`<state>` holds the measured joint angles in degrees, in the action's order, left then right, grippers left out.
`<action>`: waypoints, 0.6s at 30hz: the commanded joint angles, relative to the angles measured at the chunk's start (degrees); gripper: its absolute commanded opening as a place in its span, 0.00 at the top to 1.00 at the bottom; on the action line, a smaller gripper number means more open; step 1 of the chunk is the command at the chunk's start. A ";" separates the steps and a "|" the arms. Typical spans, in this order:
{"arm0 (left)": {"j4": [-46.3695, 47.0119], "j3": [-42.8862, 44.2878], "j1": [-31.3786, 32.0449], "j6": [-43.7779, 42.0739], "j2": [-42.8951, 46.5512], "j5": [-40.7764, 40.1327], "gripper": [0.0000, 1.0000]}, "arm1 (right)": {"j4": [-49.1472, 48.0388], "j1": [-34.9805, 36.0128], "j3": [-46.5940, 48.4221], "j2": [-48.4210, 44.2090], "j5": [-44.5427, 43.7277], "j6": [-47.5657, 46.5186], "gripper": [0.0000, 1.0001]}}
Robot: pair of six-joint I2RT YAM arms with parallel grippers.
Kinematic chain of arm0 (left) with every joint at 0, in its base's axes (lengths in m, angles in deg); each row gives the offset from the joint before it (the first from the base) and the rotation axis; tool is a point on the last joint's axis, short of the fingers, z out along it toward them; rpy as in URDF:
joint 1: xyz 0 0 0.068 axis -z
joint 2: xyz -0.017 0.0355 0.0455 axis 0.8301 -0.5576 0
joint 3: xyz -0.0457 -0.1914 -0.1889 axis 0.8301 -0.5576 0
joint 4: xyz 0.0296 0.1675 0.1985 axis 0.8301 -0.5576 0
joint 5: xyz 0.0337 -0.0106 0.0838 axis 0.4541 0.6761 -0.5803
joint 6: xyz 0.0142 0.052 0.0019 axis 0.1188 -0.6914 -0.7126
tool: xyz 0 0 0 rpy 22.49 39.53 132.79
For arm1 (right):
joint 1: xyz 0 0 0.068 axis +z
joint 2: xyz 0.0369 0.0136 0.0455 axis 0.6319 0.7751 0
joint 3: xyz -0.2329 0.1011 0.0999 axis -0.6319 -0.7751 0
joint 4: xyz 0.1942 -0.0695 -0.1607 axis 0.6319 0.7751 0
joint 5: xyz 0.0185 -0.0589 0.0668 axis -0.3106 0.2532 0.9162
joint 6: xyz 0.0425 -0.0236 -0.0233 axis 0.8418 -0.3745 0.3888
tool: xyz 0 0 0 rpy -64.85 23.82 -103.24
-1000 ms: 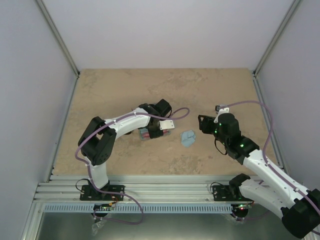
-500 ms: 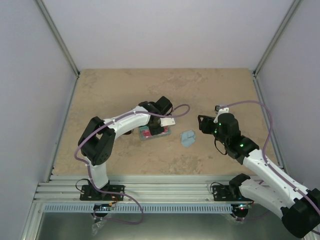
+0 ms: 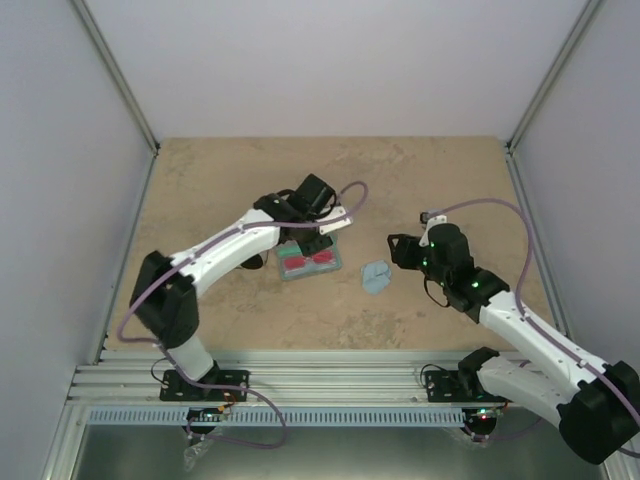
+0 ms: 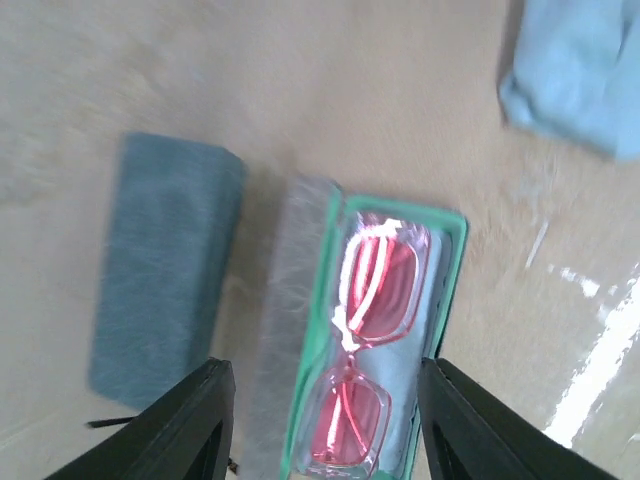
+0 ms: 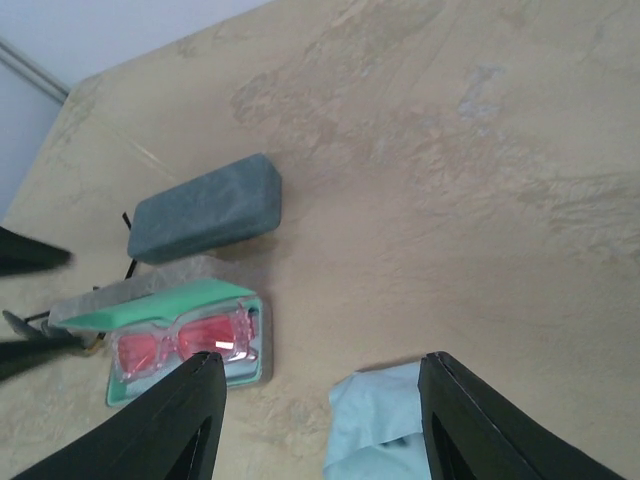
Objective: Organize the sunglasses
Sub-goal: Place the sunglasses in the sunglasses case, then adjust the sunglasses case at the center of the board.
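Observation:
The red-framed sunglasses (image 3: 310, 260) lie folded inside an open case with a green lining (image 3: 290, 270). They also show in the left wrist view (image 4: 370, 340) and the right wrist view (image 5: 180, 342). My left gripper (image 3: 322, 228) is open and empty, just above and beyond the case (image 4: 322, 370). My right gripper (image 3: 394, 250) is open and empty, right of the case and over a light blue cloth (image 5: 322, 360). The black-lens pair is partly in view, left of the open case by my left arm. A closed blue-grey case (image 4: 165, 270) lies beside the open one.
The light blue cloth (image 3: 376, 275) lies crumpled right of the open case (image 5: 375, 425). The closed case (image 5: 205, 208) sits just beyond the open case's grey lid (image 4: 290, 300). Grey walls stand at the left, far and right sides.
My left gripper has lifted and pulled back toward the far side, uncovering the open case with the red sunglasses in it. My right gripper has shifted a little left.

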<state>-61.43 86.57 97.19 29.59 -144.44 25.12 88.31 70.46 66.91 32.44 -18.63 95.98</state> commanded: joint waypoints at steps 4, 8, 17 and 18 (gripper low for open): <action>13.05 -3.19 -0.21 23.26 15.96 -9.03 0.38 | -5.06 -0.24 -0.03 5.68 10.16 -3.78 0.45; 22.01 -13.44 -0.19 40.69 26.57 -13.17 0.25 | -7.79 0.21 0.68 10.39 14.76 -3.64 0.45; 26.57 -22.16 -5.29 48.12 31.51 -1.61 0.01 | -7.22 5.93 6.20 21.55 15.80 -1.21 0.45; 27.05 -22.05 -5.99 47.33 30.55 0.60 0.00 | -7.27 6.73 6.38 22.51 15.77 -0.72 0.45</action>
<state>-38.05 64.25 93.87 73.85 -111.28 18.15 82.34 74.70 71.15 52.02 -3.96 93.75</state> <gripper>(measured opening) 0.990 0.554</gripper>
